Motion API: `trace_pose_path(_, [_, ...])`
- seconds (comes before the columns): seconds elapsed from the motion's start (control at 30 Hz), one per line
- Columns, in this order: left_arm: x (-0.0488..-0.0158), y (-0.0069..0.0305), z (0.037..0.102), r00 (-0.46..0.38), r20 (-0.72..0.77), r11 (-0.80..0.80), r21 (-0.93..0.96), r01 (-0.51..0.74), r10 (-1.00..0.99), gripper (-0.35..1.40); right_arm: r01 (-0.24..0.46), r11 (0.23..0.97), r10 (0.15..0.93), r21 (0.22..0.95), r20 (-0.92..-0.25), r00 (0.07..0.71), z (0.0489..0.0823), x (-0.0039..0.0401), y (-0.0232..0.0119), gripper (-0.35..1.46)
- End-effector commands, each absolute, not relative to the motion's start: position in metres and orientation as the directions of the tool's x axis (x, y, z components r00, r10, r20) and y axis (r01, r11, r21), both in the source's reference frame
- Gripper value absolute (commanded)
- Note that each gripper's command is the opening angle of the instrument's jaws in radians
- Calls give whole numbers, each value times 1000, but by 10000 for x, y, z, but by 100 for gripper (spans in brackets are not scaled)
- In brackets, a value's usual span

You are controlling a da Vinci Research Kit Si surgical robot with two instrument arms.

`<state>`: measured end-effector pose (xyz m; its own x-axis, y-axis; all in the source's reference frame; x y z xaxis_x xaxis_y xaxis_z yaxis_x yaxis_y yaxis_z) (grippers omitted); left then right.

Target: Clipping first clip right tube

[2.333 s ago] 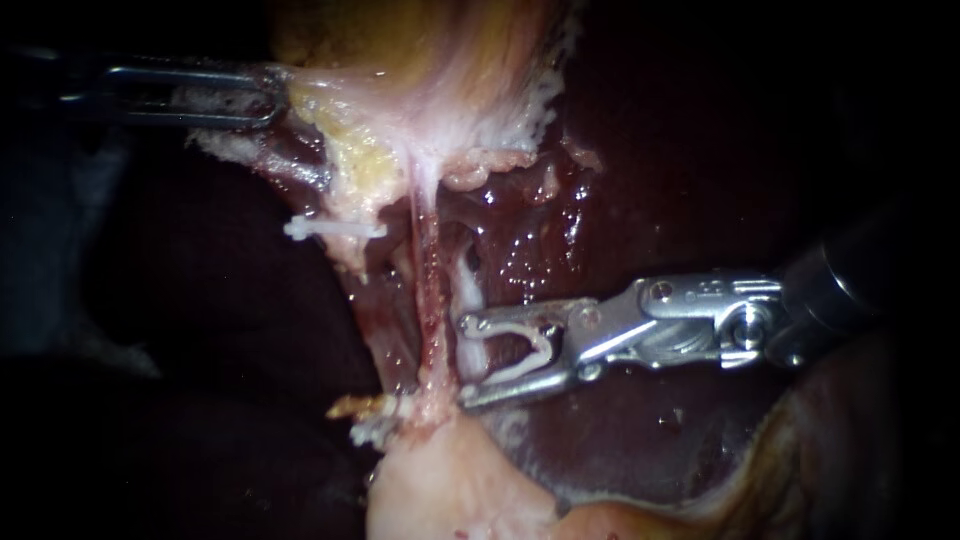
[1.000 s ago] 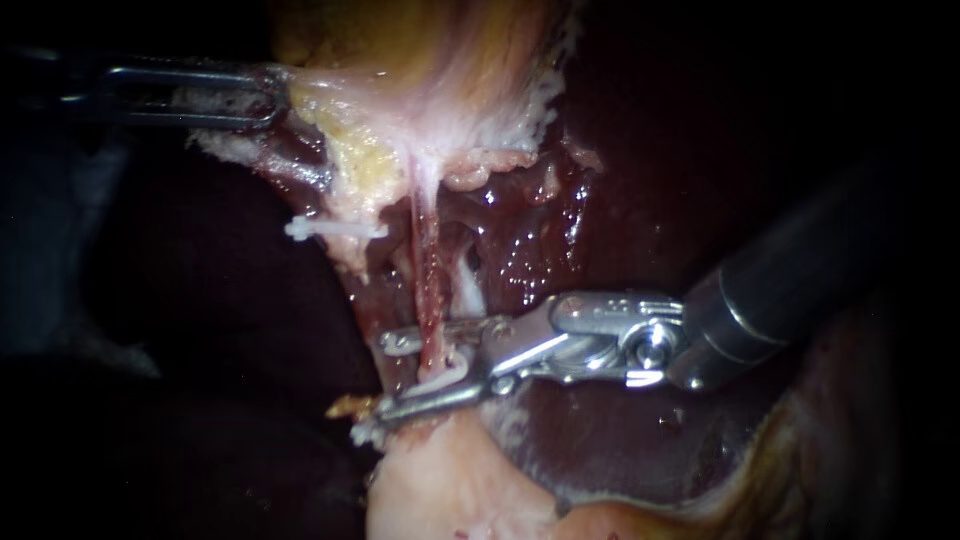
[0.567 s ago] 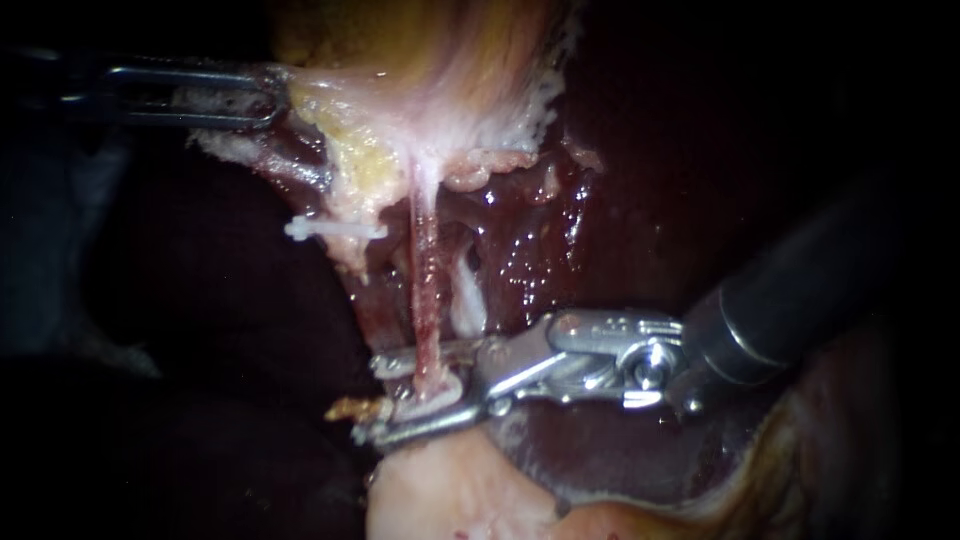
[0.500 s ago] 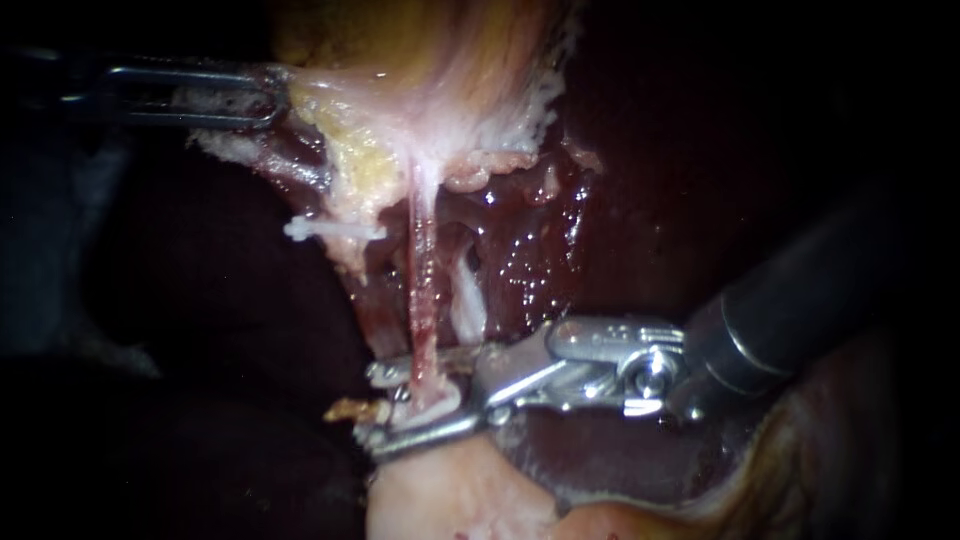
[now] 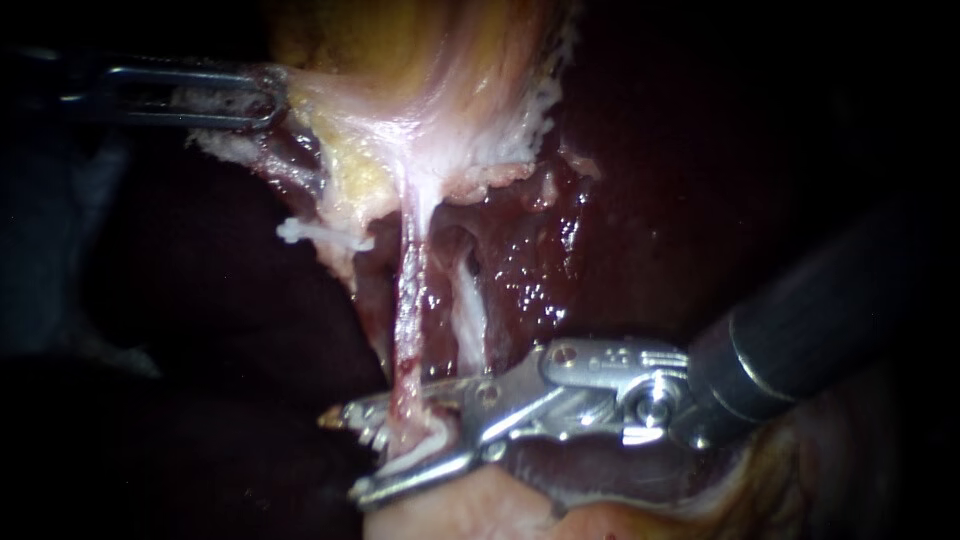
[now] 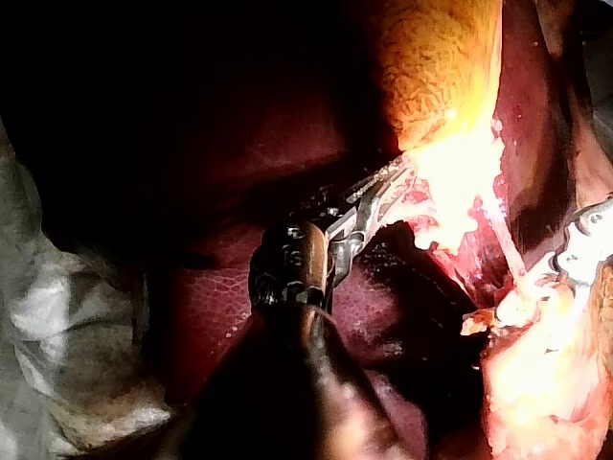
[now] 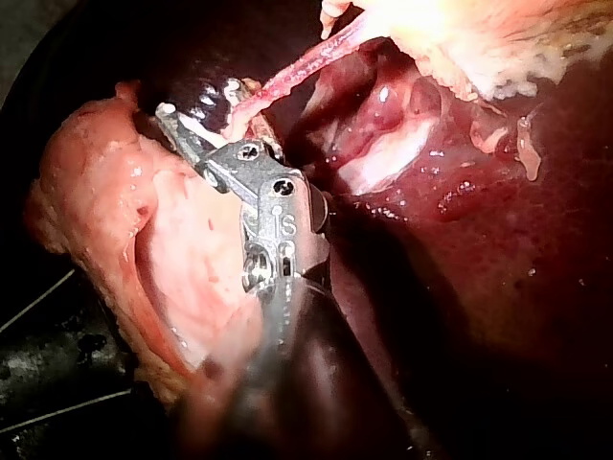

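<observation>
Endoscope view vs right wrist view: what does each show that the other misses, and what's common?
Endoscope only: the left instrument, jaws shut on pale tissue.
Right wrist only: the outer edge of the pink tissue slab beside the instrument, and the dark surface beyond it.
Both: the right instrument, jaws holding a white clip around the reddish tube, with the dark red liver behind.

1. No word, label, number or sign is legible on the liver [image 7: 498,287]
2. Small stamped marks sit on the metal head of the right instrument [image 7: 196,103], too fine to make out
</observation>
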<state>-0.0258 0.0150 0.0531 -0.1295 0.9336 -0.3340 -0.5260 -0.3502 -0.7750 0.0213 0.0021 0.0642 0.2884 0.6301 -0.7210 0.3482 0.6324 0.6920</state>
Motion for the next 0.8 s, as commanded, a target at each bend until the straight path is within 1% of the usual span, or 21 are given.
trace_pose_path(0.03, [-258,150,531,-130,-334,-350,-775,-525,934,-35,344,628,635,698,-715,292,643,211,22,41])
trace_pose_path(0.1, [-258,150,531,-130,-334,-350,-775,-525,934,-35,338,630,637,699,-714,290,643,211,24,39])
trace_pose_path(0.33, [-258,150,531,-130,-334,-350,-775,-525,934,-35,314,620,659,719,-695,289,643,205,33,22])
trace_pose_path(0.4, [-258,150,531,-130,-334,-350,-775,-525,934,-35,308,622,661,720,-693,286,643,203,37,13])
trace_pose_path(0.53, [-258,150,531,-130,-334,-350,-775,-525,934,-35,296,615,671,731,-682,289,640,198,42,-10])
trace_pose_path(0.63, [-258,150,531,-130,-334,-350,-775,-525,934,-35,279,583,701,763,-646,301,639,196,43,-32])
trace_pose_path(0.67, [-258,150,531,-130,-334,-350,-775,-525,934,-35,274,571,711,774,-633,306,639,196,43,-35])
trace_pose_path(0.77, [-258,150,531,-130,-334,-350,-775,-525,934,-35,257,533,740,806,-592,320,642,195,43,-35])
trace_pose_path(0.8, [-258,149,531,-130,-334,-350,-775,-525,934,-35,257,534,740,806,-592,320,643,195,44,-35])
